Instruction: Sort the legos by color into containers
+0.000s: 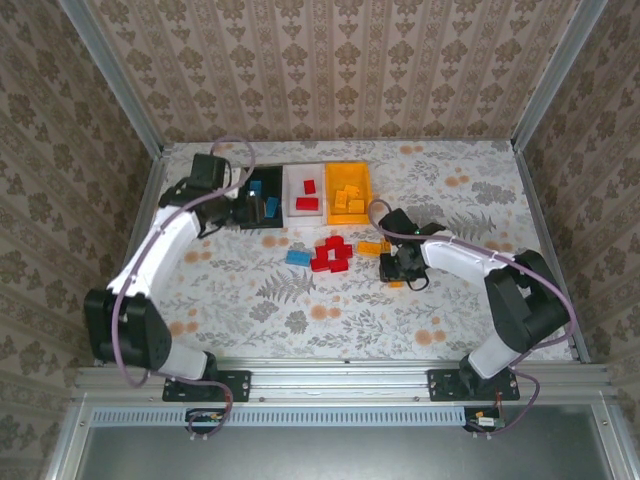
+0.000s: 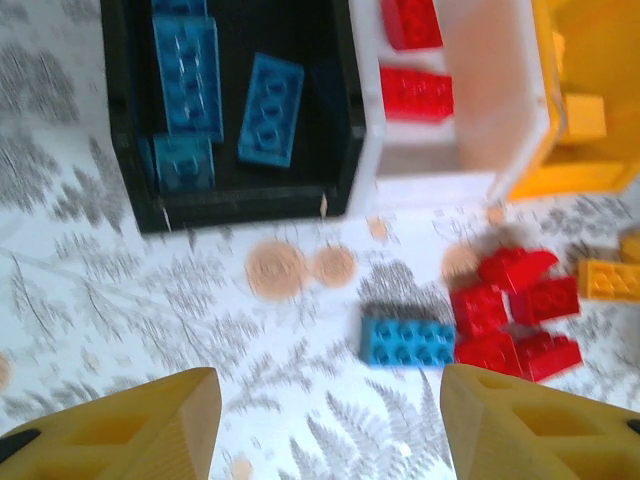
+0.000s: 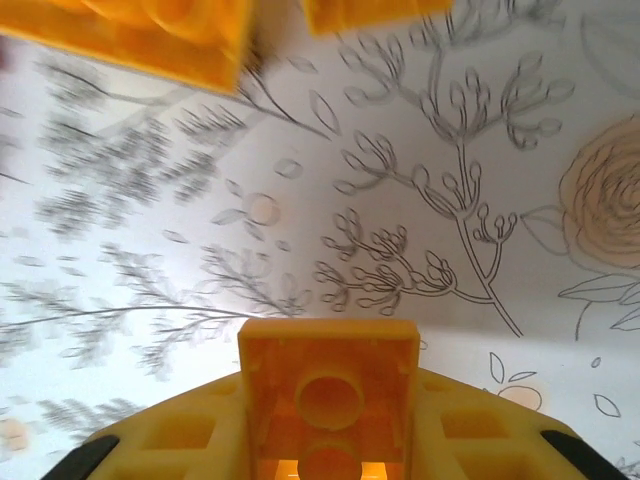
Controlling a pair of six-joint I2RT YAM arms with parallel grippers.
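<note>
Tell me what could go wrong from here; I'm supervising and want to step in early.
The right fingers pinch a yellow brick with part sticking out; it might twist or drop on the way to the orange-yellow bin. The loose blue brick lies close beside the red bricks, so the open left fingers could knock reds aside when grabbing it.

Readable text: none can be made out in any of the three views.
Legos [image 2: 407, 342]: plain studs, blurred; no lettering can be made out.
Orange-yellow lego [image 3: 328, 385]: hollow underside, no mark legible.
Containers [image 2: 240, 208]: plain black, white and orange-yellow walls, no label.
Counter [image 1: 300, 325]: floral and fern print, no words.
Wallpaper [image 1: 330, 70]: damask pattern, no writing.
</note>
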